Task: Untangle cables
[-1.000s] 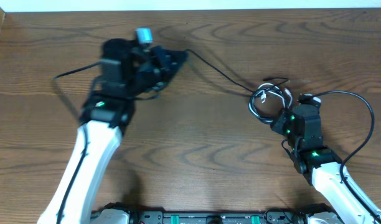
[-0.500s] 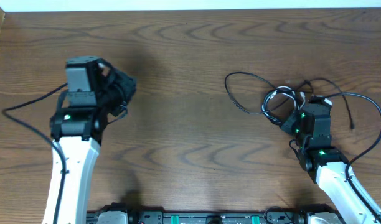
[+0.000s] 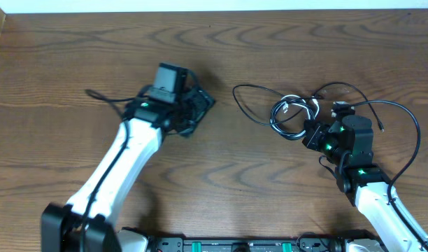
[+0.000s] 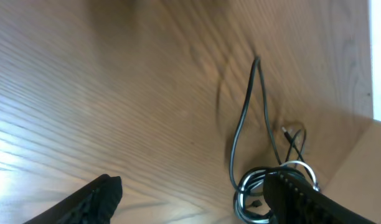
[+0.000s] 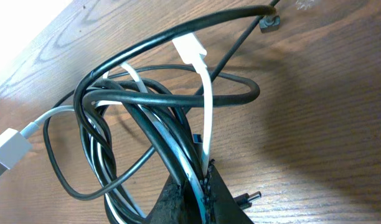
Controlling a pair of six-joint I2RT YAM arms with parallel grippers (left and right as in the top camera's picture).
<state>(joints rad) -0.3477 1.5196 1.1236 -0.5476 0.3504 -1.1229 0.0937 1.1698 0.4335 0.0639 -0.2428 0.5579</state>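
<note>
Swinging back in from the left side of the worktop (image 3: 221,42), the left arm has brought the left fingers (image 3: 195,110) to the middle within the last half second, and the cables (image 3: 294,115) have slid a little leftward with the right arm. They lie right of centre as a tight coil. One long black strand (image 4: 246,102) loops out of it across the bare wood toward my left arm. I judge this to be the pulling-apart step: one side anchors the knot while the other goes for a loose run. The right fingers (image 5: 192,198) are clamped on the lower edge of the coil, with several black turns and the white cable (image 5: 206,106) pinched between them. The left fingers are spread wide with nothing but wood between them. Next I would take them to the far end of that strand and close there, then draw it away from the coil while the right side holds. A grab near the coil would only drag the whole bundle. From overhead I get the layout and the gap between the arms, but the coil is only a dark scribble. My right wrist camera shows the white cable threading through the black turns and its flat plug off to one side. My left wrist camera shows the strand's line of approach.
</note>
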